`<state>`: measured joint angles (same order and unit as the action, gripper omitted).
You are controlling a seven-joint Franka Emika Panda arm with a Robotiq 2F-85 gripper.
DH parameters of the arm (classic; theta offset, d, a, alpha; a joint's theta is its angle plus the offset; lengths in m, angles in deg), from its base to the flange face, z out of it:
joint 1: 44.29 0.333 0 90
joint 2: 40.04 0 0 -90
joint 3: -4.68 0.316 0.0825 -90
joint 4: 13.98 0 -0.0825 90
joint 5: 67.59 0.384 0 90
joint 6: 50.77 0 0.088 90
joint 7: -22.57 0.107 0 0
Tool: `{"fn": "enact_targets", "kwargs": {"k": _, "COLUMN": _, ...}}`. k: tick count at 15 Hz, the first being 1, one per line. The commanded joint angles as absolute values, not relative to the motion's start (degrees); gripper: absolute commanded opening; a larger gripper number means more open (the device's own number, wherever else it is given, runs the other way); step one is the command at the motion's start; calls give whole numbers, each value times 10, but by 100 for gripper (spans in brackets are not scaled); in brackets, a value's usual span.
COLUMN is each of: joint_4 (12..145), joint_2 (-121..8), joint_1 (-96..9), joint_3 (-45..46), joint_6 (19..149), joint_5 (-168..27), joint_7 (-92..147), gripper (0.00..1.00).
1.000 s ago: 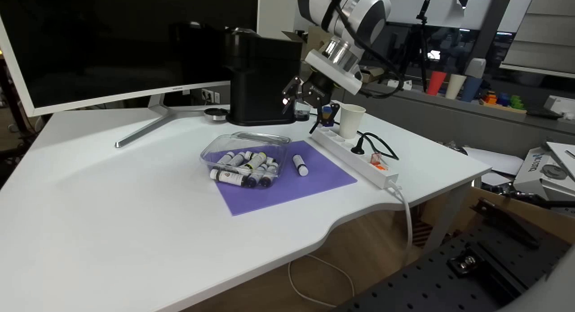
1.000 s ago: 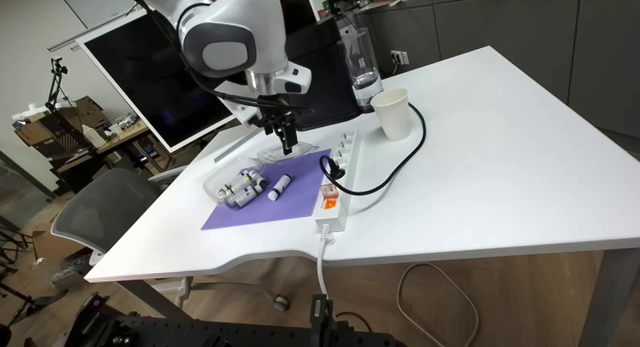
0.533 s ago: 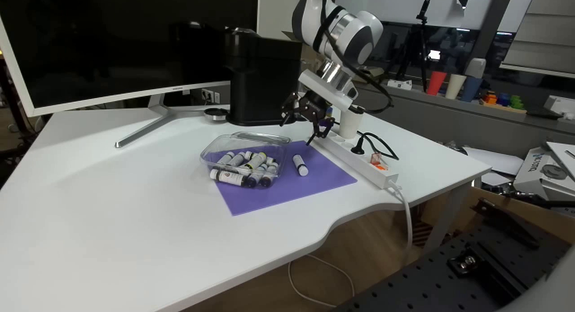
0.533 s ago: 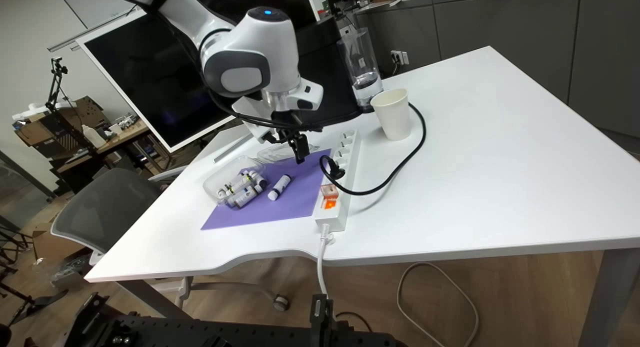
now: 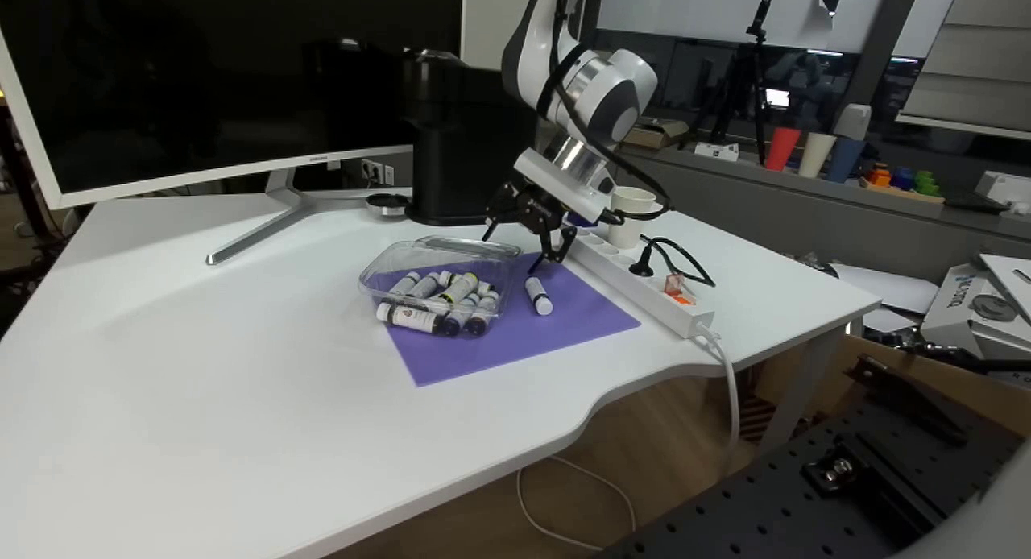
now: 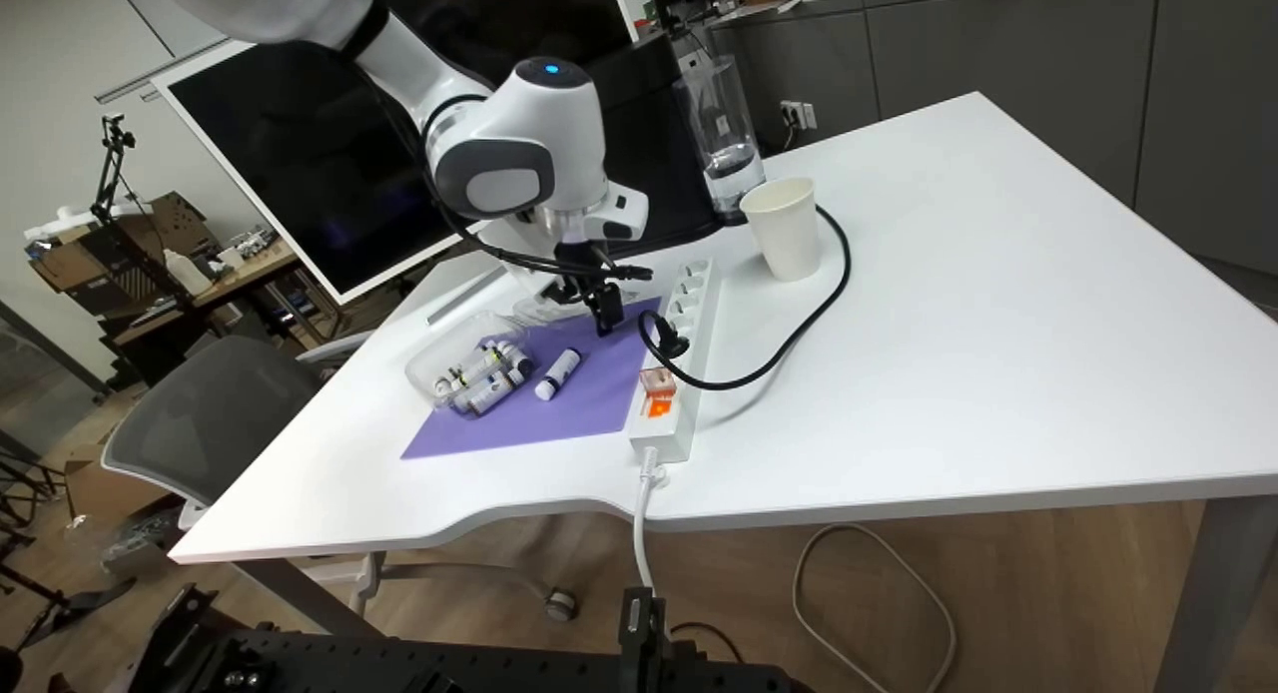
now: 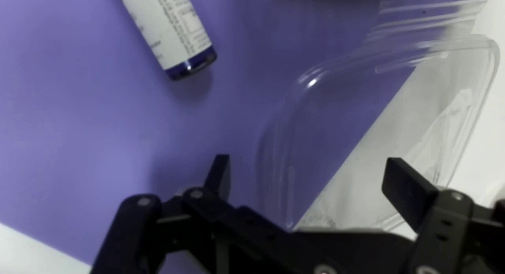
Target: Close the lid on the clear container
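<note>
Gripper hangs spread wide over the lid, which lies folded open beside the clear container; bottles inside, and another bottle out on the purple mat.

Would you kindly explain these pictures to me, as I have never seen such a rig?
The machine is a white-and-grey robot arm ending in a black two-fingered gripper. The wide pictures come from two cameras outside the robot; the close-up is the wrist view, taken from the arm itself. On the flat white desk lie a thin purple sheet and, partly on it, a shallow clear plastic container of small white-labelled bottles, its transparent plastic lid folded open. One loose cylindrical bottle lies on the sheet. Nothing seems held: the gripper is open, close to the lid.
</note>
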<state>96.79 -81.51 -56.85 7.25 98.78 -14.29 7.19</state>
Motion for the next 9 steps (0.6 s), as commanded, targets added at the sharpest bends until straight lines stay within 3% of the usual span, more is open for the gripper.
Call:
{"fn": "enact_targets", "kwargs": {"k": 1, "joint_4": 937, "joint_2": -832, "joint_1": -602, "joint_3": 103, "joint_6": 967, "joint_5": -122, "joint_7": 22, "gripper": 100}}
{"fn": "enact_targets", "kwargs": {"k": 9, "joint_4": 929, "joint_2": -828, "joint_1": -632, "joint_3": 119, "joint_6": 872, "joint_5": -72, "joint_7": -84, "gripper": 100}}
